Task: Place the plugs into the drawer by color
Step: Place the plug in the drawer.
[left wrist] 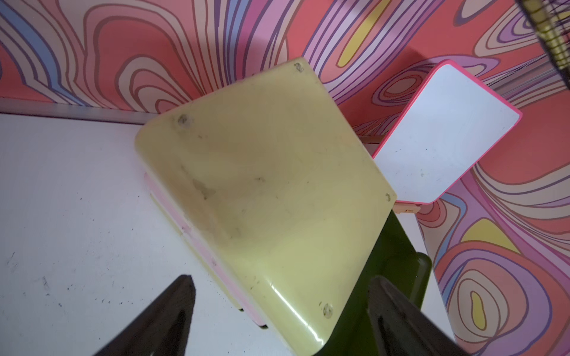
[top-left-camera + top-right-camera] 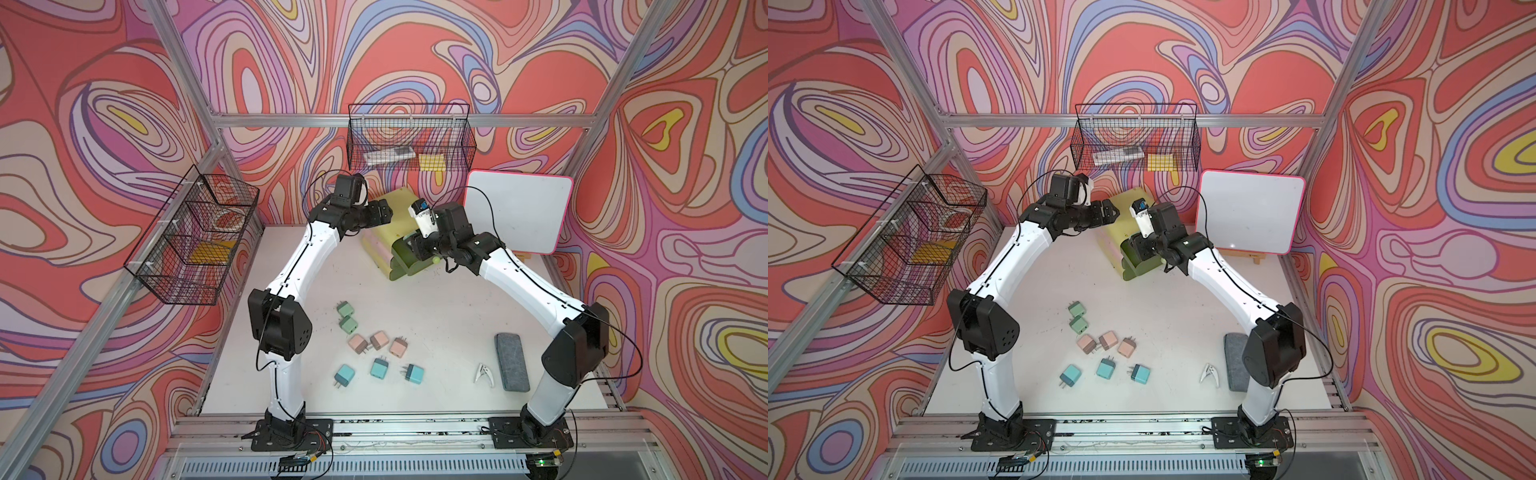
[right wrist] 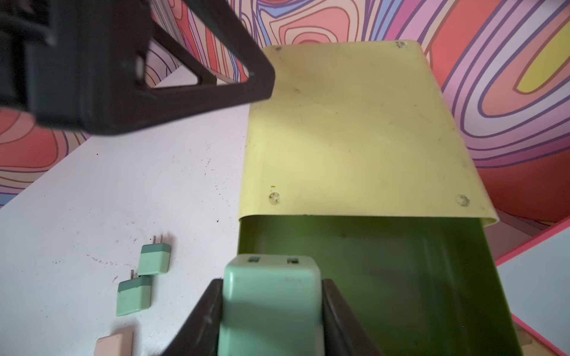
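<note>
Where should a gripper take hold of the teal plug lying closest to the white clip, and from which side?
Grip the teal plug by its blocky body, from above. It lies flat on the table, prongs pointing sideways toward the middle teal plug, so it is probably best to close across the two faces flanking the prongs.

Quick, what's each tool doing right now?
Left tool: open, empty, by the chest's top.
Right tool: closed on a green plug over the open drawer.
</note>
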Controlling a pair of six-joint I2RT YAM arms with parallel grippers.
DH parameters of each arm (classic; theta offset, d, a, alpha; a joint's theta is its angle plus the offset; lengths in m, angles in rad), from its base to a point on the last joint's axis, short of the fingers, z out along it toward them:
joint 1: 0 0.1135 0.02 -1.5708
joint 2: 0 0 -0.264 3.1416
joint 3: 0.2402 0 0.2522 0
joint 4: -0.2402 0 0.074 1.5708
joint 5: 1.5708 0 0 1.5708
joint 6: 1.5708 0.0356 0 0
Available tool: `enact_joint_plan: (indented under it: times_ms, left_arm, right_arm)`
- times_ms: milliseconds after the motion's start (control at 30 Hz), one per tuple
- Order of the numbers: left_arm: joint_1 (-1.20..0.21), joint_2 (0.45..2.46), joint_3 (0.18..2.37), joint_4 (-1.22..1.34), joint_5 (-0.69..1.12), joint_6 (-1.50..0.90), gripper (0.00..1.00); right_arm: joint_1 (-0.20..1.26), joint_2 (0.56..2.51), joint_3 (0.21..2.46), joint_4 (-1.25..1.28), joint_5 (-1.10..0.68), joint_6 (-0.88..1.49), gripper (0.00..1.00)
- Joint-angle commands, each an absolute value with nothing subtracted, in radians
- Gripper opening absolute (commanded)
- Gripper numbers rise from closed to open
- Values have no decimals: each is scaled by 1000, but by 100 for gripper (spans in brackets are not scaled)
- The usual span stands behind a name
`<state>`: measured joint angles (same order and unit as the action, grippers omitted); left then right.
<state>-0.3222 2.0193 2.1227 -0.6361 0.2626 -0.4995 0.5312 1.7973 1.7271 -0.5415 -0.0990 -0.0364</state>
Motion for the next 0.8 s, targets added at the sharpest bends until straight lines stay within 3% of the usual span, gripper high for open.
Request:
enact_joint_plan:
  times_ms: [0,767]
  left_arm:
    - [-321,2089,2167,-665,276,-481,87]
    - [-318,2147,2185,-689,245,-463,87]
  right_arm:
    - [516,1841,1779,-598,-169,-101,30]
    - [482,2001,1897,-647,-240,-132,32]
